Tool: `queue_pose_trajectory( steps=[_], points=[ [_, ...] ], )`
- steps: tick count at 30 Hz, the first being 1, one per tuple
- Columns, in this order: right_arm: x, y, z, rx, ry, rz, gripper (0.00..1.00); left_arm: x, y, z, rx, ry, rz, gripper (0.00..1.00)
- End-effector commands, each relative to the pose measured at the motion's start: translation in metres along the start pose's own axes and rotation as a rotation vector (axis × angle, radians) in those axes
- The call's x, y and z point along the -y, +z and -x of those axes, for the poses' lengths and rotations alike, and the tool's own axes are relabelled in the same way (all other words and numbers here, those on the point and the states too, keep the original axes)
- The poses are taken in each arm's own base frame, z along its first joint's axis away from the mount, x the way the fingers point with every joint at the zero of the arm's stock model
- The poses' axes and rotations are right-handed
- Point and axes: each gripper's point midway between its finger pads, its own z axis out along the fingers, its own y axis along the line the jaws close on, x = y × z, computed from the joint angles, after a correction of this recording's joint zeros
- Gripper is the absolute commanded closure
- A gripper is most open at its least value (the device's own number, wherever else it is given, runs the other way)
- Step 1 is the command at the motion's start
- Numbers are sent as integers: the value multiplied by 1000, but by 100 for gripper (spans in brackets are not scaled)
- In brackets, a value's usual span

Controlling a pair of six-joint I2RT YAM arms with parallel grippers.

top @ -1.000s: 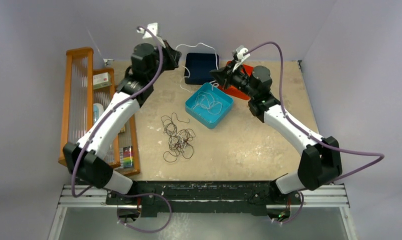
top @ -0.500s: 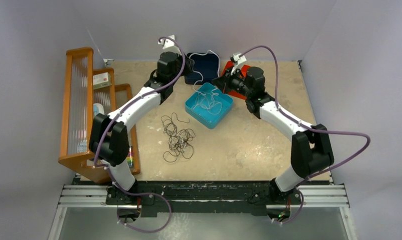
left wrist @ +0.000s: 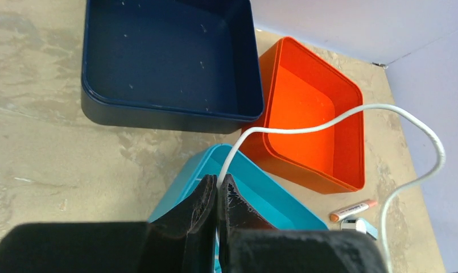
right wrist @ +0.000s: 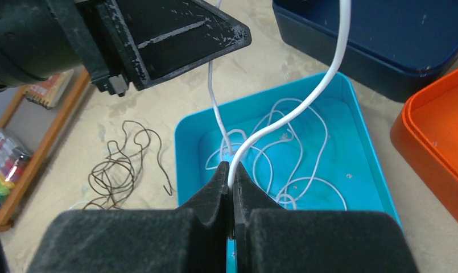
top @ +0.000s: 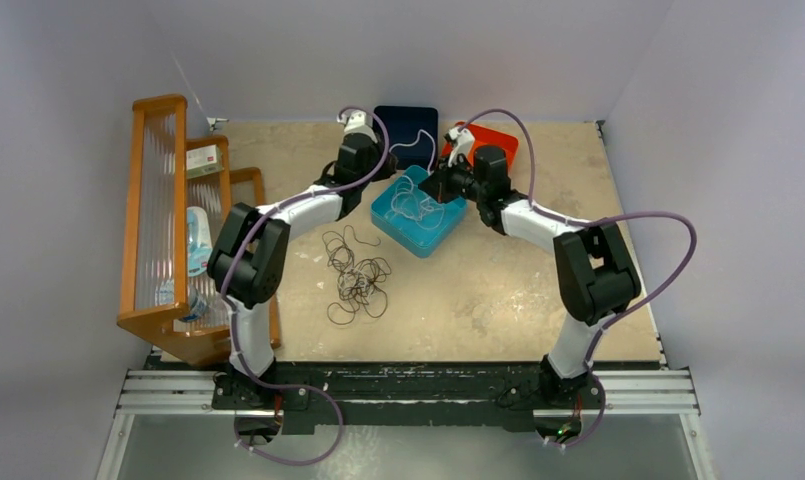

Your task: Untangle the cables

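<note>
Two robot arms meet above a teal tray [right wrist: 363, 170]. The left gripper [left wrist: 217, 182] is pinched shut on a white cable [right wrist: 345, 23] over the tray's far corner. The right gripper [right wrist: 231, 169] is clamped on the same cable above the tray's middle, and the cable arcs through the air between them. More white loops [top: 415, 205] lie inside the tray. A knot of dark cables [top: 356, 278] sits on the table near the tray, on the left arm's side. A navy tray [left wrist: 169, 57] and an orange tray [left wrist: 312, 114] stand just behind it. The cable looks light, springy and smooth, likely to arch and slip; best gripped close to a crossing and drawn out gently
</note>
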Motion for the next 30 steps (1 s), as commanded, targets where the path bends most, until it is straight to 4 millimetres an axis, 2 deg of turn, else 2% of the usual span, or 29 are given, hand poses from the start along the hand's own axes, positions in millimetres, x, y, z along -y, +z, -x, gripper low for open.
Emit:
queue_pose_trajectory(
  steps=[1,3,6,12,22,30],
  points=[
    [5,5,14,40,-42,-8,100,25,-1,4,40,-14,-80,100],
    [10,8,5,24,-34,-21,100,23,-1,-1,28,-12,-74,95],
    [15,9,-4,9,-23,-37,100,18,-2,-7,11,-4,-62,81],
    [26,8,-12,1,-8,-95,100,16,-16,-4,-1,13,-44,62],
    [29,0,-16,-35,-43,-120,100,18,-54,3,-7,7,-55,59],
    [31,-21,-24,-57,-32,-182,100,19,-59,-6,-41,4,-76,61]
  ],
)
